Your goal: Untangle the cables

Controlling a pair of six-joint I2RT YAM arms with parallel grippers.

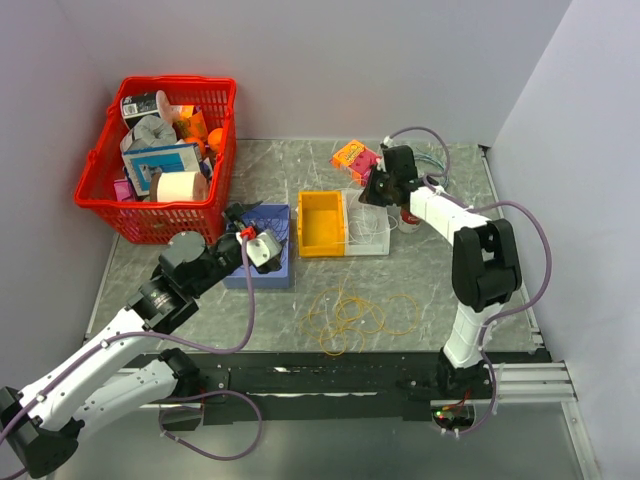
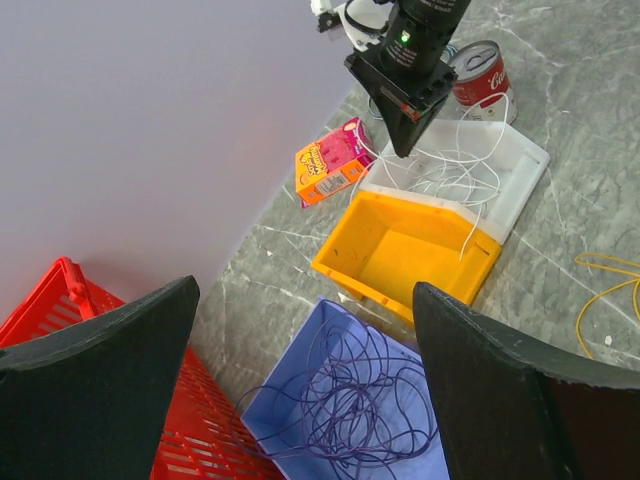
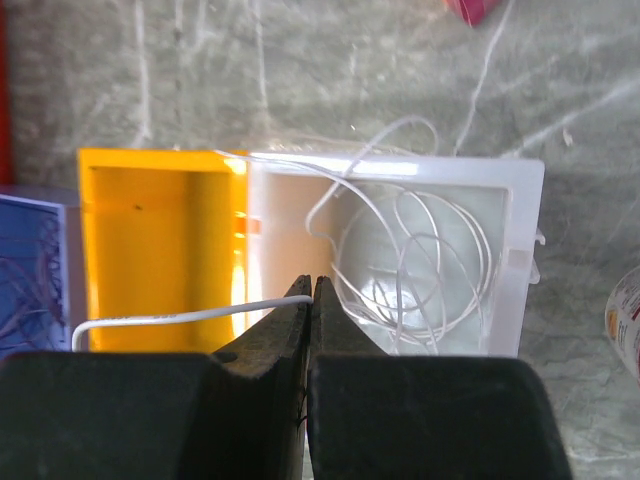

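The right tool (image 3: 312, 290) is closed, pinching one strand of the white cable (image 3: 150, 318) at its tips. That strand runs out over the near rim of the yellow bin (image 2: 400, 250), while the rest of the cable lies in loose loops inside the white bin (image 3: 525, 220), which sits flush against the yellow one.

The left tool (image 2: 303, 287) is spread wide with nothing between its fingers. It hangs above the blue bin (image 1: 270, 275), where the purple cable (image 2: 350, 400) lies bunched; how far above the wire it hangs is hard to judge.

The yellow cable (image 1: 350, 315) sprawls on the bare tabletop (image 1: 440, 290) in front of the bins, well apart from both tools.

The red basket (image 1: 160, 215) sits close to the blue bin's left side. A soup can (image 2: 478, 75) stands just beside the white bin's far right corner, and a snack box (image 2: 330, 165) lies behind the white bin. The widest open stretch lies around the yellow cable, toward the near edge.
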